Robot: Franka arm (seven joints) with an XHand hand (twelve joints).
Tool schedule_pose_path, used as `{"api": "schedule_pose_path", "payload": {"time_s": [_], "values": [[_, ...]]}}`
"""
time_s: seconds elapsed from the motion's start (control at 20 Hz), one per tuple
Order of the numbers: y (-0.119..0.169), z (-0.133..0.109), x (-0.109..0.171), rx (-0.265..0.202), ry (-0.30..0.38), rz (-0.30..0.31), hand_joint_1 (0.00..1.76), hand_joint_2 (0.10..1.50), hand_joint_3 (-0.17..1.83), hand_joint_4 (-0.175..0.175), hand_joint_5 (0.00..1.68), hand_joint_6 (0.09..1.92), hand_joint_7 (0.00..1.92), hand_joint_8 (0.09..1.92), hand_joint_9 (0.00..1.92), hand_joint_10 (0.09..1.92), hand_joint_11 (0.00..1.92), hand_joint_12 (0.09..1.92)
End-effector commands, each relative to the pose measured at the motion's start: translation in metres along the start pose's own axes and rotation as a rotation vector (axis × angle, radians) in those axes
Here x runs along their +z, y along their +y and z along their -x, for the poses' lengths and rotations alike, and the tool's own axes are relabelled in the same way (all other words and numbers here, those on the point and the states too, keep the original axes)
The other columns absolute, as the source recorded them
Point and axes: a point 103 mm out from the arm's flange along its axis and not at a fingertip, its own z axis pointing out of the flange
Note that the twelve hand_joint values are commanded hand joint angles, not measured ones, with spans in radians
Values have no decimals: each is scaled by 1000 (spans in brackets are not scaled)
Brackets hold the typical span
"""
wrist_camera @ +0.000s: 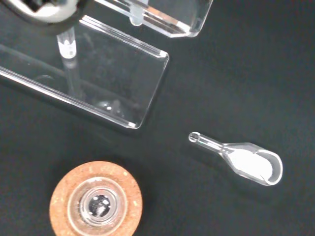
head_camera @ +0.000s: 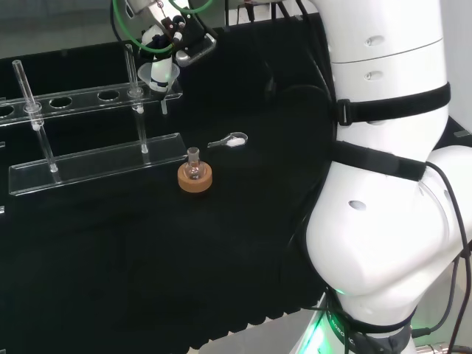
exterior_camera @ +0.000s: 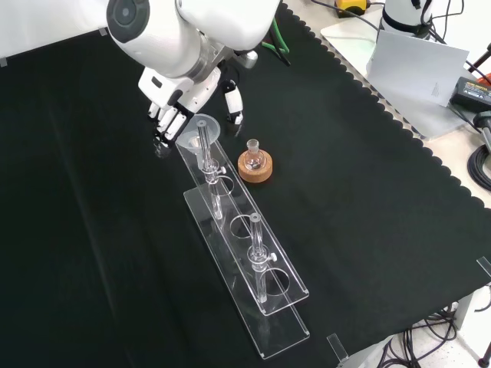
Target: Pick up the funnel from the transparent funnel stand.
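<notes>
Standing lengthwise on the black surface (exterior_camera: pixel 368 230), the transparent funnel stand (exterior_camera: pixel 253 287) serves as the landmark: in the head view it stretches from the left edge toward the middle, with holes along its upper rail and thin clear posts rising from its base plate. At its right end in that view, the robot hand (head_camera: pixel 173 44) sits over the last hole, its black and white fingers spread round the funnel (head_camera: pixel 161 77), whose white cone shows between them and whose stem points down beside the rail. From the front view, the funnel's (exterior_camera: pixel 198 129) wide clear mouth sits at the far end of the stand, with the robot hand (exterior_camera: pixel 184 96) open behind it and a thumb reaching down on the right side. Just right of the stand's end in the head view, a small glass flask (head_camera: pixel 194 168) sits upright in a cork ring (head_camera: pixel 195 179), near the base plate but not touching it. Farther right and slightly beyond the flask lies a clear scoop (head_camera: pixel 230 140) holding white powder, apart from both stand and cork.
</notes>
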Motion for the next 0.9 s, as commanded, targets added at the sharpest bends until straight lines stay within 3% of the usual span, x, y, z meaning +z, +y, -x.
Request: {"api": "schedule_pose_path", "payload": {"time_s": [0.05,0.55,0.9], "values": [[2,0,0,16,-46,-5,821,576,529,-31,159,87,75,675,542,666,320,1454],[1,4,-2,47,-100,17,860,636,621,-30,375,87,266,701,736,554,397,1368],[-6,7,-10,62,-111,95,866,685,641,-19,489,87,361,695,787,529,438,1340]]}}
